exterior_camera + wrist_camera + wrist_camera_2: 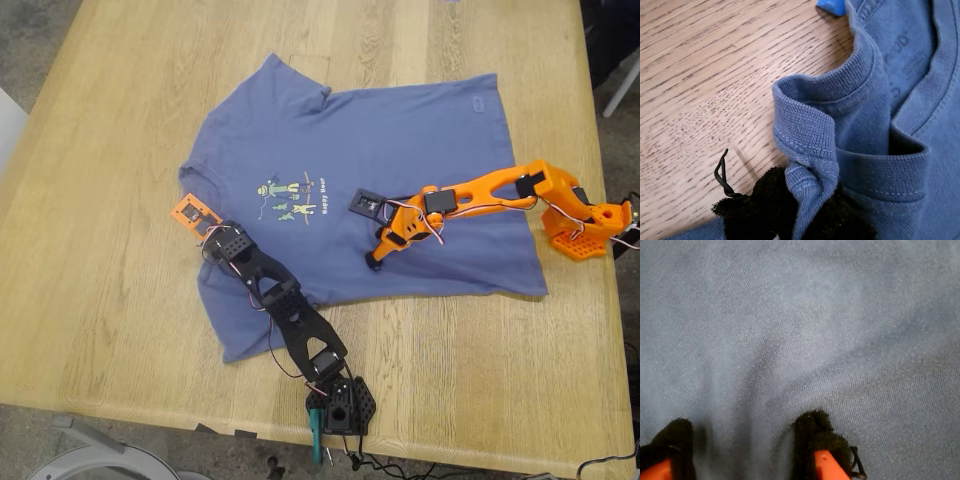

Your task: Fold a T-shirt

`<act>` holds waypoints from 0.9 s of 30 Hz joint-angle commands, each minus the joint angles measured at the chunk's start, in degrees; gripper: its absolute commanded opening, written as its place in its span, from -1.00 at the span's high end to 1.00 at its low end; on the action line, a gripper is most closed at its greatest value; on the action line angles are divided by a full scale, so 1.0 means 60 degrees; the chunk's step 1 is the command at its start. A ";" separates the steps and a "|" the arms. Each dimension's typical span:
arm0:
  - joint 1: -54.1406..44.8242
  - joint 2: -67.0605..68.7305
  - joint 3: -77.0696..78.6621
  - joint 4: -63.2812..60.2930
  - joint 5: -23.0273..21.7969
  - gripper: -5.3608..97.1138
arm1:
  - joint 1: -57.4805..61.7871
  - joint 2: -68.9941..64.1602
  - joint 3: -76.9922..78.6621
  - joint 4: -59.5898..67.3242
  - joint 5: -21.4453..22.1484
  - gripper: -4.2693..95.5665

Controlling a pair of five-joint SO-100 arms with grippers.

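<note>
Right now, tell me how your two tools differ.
Grip: my first tool is shut on a bunched fold of the T-shirt collar, while my second tool stands open, its pads apart on flat cloth.
Place: my first tool is at the neckline, beside bare table; my second tool is over the shirt's body.
Colour: my second tool shows orange; my first tool shows only black.
Shared: black fuzzy pads, and both are at the T-shirt.

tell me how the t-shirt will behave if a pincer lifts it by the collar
Probably floppy: the T-shirt lies flat, and its collar already bunches and folds over in my first pincer. It should drape and sag, not hold shape. It likely drags rather than slides: fabric wrinkles between the pads of my second pincer, pressed on the shirt over the wooden table.
</note>
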 commanded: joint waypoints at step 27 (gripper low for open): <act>0.1289 0.3604 0.3252 -0.0762 -0.0161 0.90 | -0.0029 0.0952 0.1479 0.2563 -0.1157 0.91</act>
